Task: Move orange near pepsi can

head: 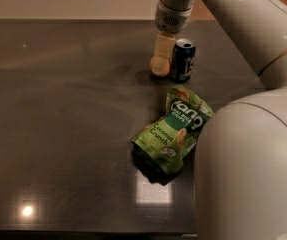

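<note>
Open above the orange (158,69) right next to the pepsi can (182,60)
The gripper (161,60) hangs just beside the can, fingers open above the orange, which is down on the dark table (68,109). A green snack bag (175,130) lies in front of the can.

**Open left of the pepsi can (183,60), crowded elsewhere**

Just left of the pepsi can: blocked by the orange (158,69), close against the can's side, contact impossible to judge, and by the gripper (162,59) reaching down over that fruit.

Above and to the right of the can: closed off by the white arm (233,14) slanting in from the upper right.

In front of the can: a narrow strip of bare table (58,114), then barred by the green Coconut Crunch snack bag (175,131), lying flat and crumpled.

Right of that bag, well in front of the can: walled off by the robot's large white body (248,174).

Far left of the can: wide bare tabletop, passable from near edge to far edge.

Behind the can: a short band of tabletop up to the back edge.
</note>
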Robot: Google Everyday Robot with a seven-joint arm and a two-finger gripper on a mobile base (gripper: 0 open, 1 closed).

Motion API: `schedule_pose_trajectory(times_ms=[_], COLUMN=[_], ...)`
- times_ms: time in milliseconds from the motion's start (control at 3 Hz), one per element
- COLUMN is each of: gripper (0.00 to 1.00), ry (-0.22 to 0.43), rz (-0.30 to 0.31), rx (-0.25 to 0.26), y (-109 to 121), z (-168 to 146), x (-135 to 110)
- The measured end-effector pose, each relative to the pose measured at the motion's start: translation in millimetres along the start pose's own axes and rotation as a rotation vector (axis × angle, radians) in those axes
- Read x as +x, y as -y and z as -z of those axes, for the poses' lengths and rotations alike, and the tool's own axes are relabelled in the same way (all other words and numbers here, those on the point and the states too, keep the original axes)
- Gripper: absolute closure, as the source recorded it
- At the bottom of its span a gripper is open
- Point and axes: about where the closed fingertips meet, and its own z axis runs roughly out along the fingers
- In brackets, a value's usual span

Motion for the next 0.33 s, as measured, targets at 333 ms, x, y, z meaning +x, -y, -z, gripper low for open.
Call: schedule_pose_trajectory(times_ms=[333], gripper=[0.0], ry=[0.001], rz=[0.002], rx=[0.001], y=[-0.1], z=[0.9], x=[-0.3])
